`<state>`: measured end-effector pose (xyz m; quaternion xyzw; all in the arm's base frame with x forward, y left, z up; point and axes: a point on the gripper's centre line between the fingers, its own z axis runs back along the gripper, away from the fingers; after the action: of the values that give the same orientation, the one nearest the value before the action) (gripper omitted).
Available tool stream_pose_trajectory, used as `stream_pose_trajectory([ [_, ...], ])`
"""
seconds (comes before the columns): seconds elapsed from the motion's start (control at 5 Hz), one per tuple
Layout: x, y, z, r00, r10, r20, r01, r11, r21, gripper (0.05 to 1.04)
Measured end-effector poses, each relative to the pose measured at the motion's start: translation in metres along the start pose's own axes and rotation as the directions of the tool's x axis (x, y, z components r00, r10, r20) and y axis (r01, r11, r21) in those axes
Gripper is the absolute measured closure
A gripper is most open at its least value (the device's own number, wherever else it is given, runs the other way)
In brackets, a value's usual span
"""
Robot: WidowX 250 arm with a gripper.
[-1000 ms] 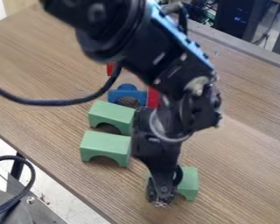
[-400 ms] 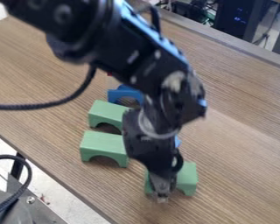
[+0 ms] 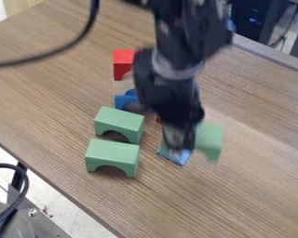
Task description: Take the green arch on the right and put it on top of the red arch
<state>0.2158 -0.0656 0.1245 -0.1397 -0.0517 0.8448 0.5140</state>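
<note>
The black arm (image 3: pixel 192 35) comes in from the top edge, and its gripper (image 3: pixel 178 148) hangs over the middle of the bench (image 3: pixel 251 190), right of the image's centre line; the gripper is closed on the green arch (image 3: pixel 208 139), with a broad end of the arch showing on the right side of the fingers and a thin strip of it on the left; the arch is upright, its opening facing down, and its outline is blurred; a blue piece (image 3: pixel 176 159) lies just below the fingertips in the view, though whether anything touches it I cannot tell; to the left, two more green arches, the rear one (image 3: pixel 119 122) and the front one (image 3: pixel 112 155), stand upright on the bench, close together, openings down; behind them stands a blue arch (image 3: pixel 123 100), with a rounded blue piece (image 3: pixel 132 92) at its top, partly hidden by the arm; farther back is a red arch (image 3: pixel 123 62), its curved cut-out at the lower edge, with a pale piece (image 3: pixel 121 86) directly below it in the view; a small bit of red (image 3: pixel 158 119) shows beside the gripper, its shape hidden; a black cable (image 3: pixel 59 51) loops across the upper left.
</note>
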Motion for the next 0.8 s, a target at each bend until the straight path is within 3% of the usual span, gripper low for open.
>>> stream_pose_trajectory([
  [0.2, 0.002, -0.020, 0.035, 0.997, -0.065, -0.034, 0.066, 0.998, 0.016, 0.547],
  [0.4, 0.008, -0.037, 0.057, 0.994, -0.094, -0.058, 0.096, 0.995, 0.026, 0.547],
  [0.6, 0.017, -0.052, 0.068, 0.992, -0.114, -0.048, 0.115, 0.993, 0.034, 0.547],
  [0.8, 0.026, -0.071, 0.065, 0.995, -0.084, -0.046, 0.086, 0.996, 0.040, 0.547],
])
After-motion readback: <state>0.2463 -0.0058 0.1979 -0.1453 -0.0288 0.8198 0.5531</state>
